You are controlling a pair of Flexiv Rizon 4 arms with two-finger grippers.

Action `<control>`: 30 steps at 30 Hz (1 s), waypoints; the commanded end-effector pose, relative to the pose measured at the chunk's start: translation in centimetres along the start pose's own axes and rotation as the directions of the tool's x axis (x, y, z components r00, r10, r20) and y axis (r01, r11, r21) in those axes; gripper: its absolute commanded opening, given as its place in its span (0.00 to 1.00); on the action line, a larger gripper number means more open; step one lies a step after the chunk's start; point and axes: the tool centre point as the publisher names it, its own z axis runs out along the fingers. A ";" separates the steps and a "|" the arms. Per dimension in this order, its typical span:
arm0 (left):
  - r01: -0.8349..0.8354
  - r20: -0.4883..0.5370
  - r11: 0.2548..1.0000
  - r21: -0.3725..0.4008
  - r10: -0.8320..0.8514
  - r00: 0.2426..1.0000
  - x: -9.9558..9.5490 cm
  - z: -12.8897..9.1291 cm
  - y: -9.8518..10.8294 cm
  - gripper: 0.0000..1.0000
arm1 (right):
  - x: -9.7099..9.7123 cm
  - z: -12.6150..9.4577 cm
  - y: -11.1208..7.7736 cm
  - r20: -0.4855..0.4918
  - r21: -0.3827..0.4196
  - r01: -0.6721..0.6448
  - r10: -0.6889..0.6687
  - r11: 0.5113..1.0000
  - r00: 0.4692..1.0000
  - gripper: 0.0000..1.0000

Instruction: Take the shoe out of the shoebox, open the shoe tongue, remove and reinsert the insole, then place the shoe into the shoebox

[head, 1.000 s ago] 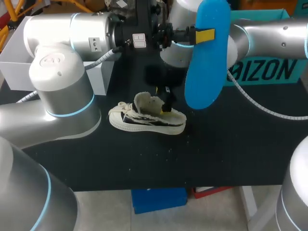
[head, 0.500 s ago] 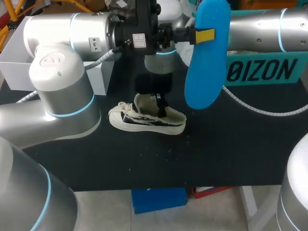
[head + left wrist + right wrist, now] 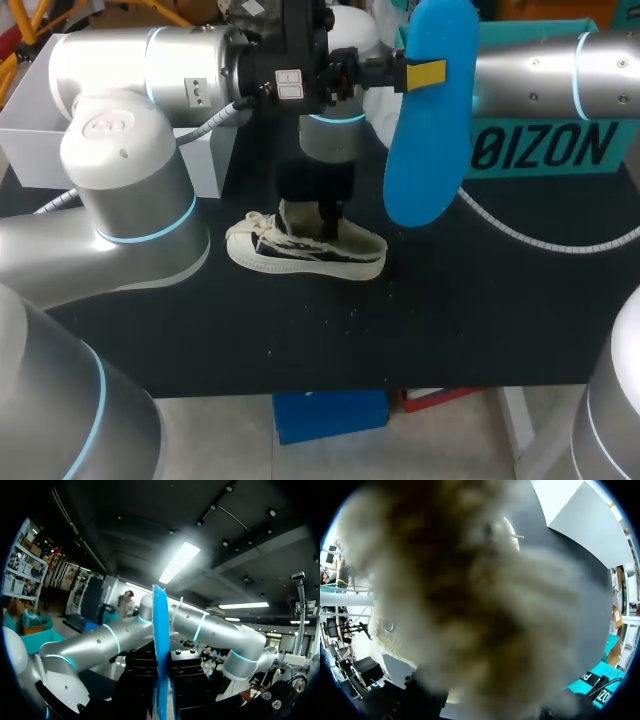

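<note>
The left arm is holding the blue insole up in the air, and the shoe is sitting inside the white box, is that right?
Not quite: the shoe lies on the black table, outside the white box, as the head view shows. The left gripper does hold the blue insole up in the air.

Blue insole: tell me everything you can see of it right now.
The insole is bright blue, flat and foot-shaped with rounded ends, and looks like smooth foam. It is out of the shoe and held upright in the air over the table, one end up. The left gripper is shut on its upper part. The left wrist view shows the insole edge-on between the fingers. Nothing else seems to touch it.
</note>
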 end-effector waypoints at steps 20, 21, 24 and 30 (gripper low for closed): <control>-0.001 0.004 1.000 -0.001 0.001 1.000 0.0 0.2 0.1 0.00 | 0.4 1.5 0.5 -0.039 -0.005 0.007 -0.007 1.000 0.999 0.00; -0.001 0.004 1.000 -0.001 0.001 1.000 0.0 0.2 0.1 0.00 | 0.4 1.5 0.5 -0.039 -0.005 0.007 -0.007 1.000 0.999 0.00; -0.001 0.004 1.000 -0.001 0.001 1.000 0.0 0.2 0.1 0.00 | 0.4 1.5 0.5 -0.039 -0.005 0.007 -0.007 1.000 0.999 0.00; -0.001 0.004 1.000 -0.001 0.001 1.000 0.0 0.2 0.1 0.00 | 0.4 1.5 0.5 -0.039 -0.005 0.007 -0.007 1.000 0.999 0.00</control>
